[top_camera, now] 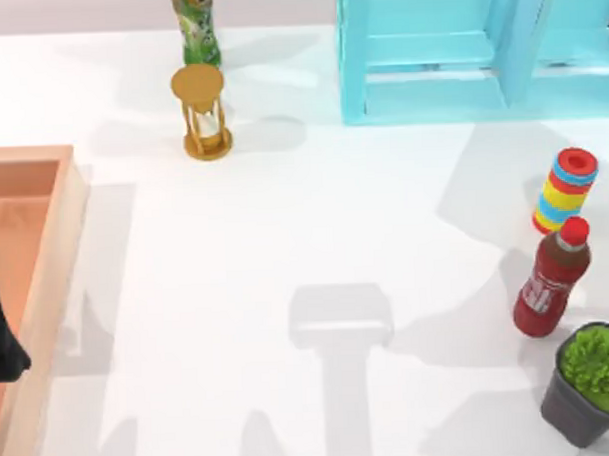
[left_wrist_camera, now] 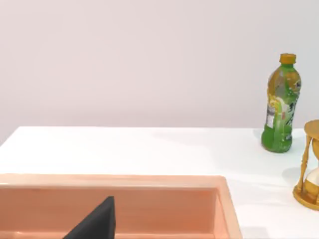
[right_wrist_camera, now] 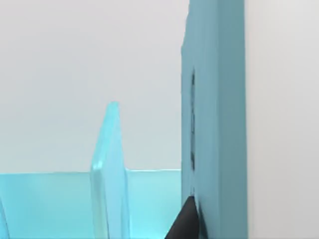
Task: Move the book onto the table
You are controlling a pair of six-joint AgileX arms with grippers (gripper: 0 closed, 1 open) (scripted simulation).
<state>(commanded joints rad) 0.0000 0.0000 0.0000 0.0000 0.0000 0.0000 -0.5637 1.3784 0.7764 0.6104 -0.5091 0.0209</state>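
Bright even light, soft grey shadows across the table (top_camera: 285,239), no glare

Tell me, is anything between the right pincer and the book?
Nothing visible: the right pincer sits right against the book, at the shelf unit. The left pincer hangs over the tray.
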